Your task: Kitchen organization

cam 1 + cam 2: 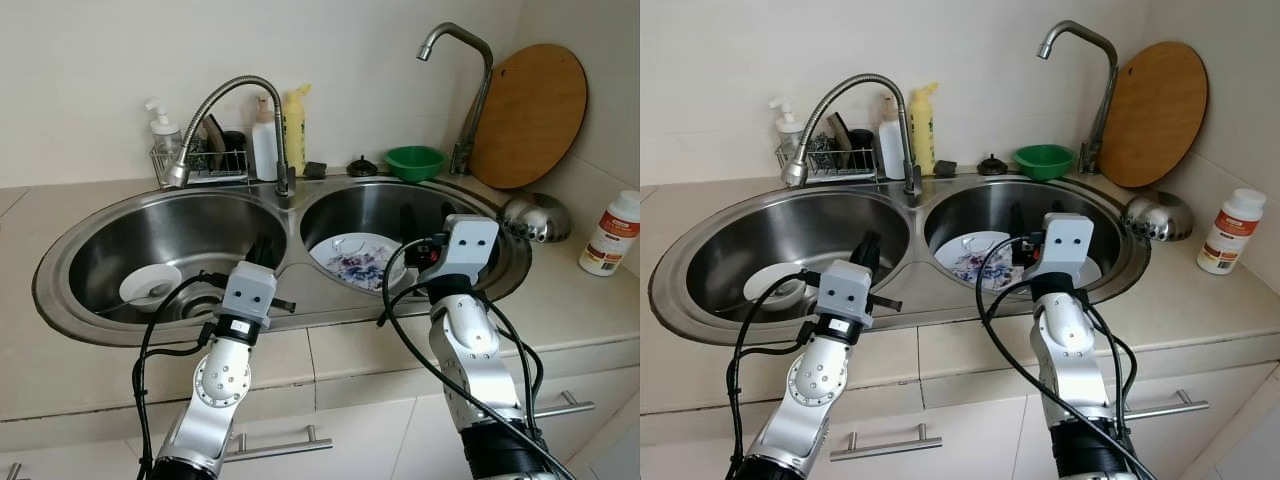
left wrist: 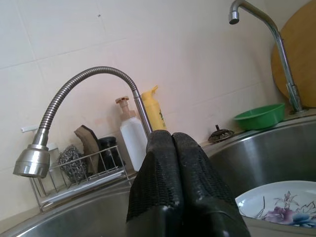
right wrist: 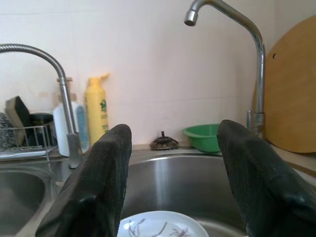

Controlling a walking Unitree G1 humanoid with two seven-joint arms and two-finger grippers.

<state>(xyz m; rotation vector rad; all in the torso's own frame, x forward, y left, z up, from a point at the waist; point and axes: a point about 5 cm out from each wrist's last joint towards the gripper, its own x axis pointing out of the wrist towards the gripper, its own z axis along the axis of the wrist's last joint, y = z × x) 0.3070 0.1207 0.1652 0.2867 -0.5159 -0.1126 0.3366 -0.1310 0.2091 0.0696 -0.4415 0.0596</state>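
Claws both over the double sink (image 1: 100,235) front rim. Left claw (image 2: 173,140) pressed closed, empty, above the divider; white bowl (image 1: 150,285) sits in the basin to its left. Right claw (image 3: 173,148) spread open, empty; flowered plate (image 1: 357,262) lies in the basin just below and ahead of it. Right wrist view adds the green bowl (image 3: 203,137) and drain stopper (image 3: 164,142) on the counter behind, between the fingers. Head views add the cutting board (image 1: 527,115), steel bowl (image 1: 536,216) and white bottle (image 1: 610,234) off right.
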